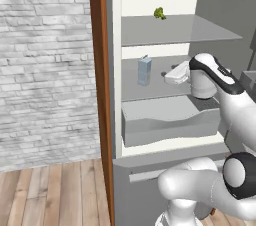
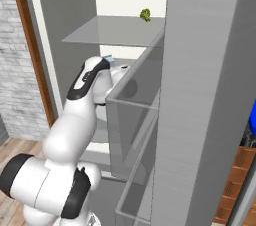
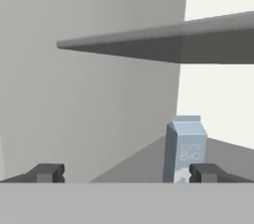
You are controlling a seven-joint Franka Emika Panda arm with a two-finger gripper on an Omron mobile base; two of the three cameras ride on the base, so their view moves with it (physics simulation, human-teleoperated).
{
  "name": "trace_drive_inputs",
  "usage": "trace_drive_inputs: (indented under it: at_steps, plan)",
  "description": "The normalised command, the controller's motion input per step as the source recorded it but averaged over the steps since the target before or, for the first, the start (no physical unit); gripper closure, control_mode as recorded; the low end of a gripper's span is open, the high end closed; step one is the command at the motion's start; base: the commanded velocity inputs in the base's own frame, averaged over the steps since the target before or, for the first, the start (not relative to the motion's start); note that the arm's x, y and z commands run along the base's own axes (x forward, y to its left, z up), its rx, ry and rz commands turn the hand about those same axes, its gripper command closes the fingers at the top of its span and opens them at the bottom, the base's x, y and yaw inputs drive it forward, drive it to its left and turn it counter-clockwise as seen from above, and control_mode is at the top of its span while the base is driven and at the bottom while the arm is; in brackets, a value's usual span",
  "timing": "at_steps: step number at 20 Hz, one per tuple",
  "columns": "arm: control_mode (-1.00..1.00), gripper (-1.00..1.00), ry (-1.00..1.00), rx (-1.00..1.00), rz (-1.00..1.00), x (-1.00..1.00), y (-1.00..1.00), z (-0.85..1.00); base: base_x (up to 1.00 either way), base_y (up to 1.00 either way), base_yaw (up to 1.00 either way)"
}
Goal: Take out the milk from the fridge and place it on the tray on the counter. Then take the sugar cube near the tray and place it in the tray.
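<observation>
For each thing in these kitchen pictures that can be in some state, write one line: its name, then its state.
Fridge: door open, shelves exposed.
Milk: upright on the middle shelf, not gripped.
Green item: lying on the upper shelf.
Drawer: closed, under the middle shelf.
Gripper: open, empty, inside the fridge, short of the milk.
</observation>
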Motion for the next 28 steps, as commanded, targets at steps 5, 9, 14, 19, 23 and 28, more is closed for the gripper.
trace_drive_inputs:
  at_steps: [5, 9, 14, 19, 23, 28]
  plan:
    - [-1.0, -1.0, 0.0, 0.04, 0.0, 0.12, 0.26, -0.19, 0.0, 0.0, 0.0]
    - [-1.0, -1.0, 0.03, 0.06, 0.01, 0.41, 0.12, -0.06, 0.0, 0.0, 0.0]
    - [-1.0, -1.0, 0.0, 0.11, 0.06, 0.24, -0.12, 0.0, 0.0, 0.0, 0.0]
    - [-1.0, -1.0, 0.0, 0.04, 0.08, 0.19, 0.0, 0.0, 0.0, 0.0, 0.0]
    - [-1.0, -1.0, 0.0, 0.0, 0.04, 0.18, 0.0, 0.0, 0.0, 0.0, 0.0]
    - [-1.0, -1.0, 0.0, 0.0, 0.0, 0.25, 0.0, 0.0, 0.0, 0.0, 0.0]
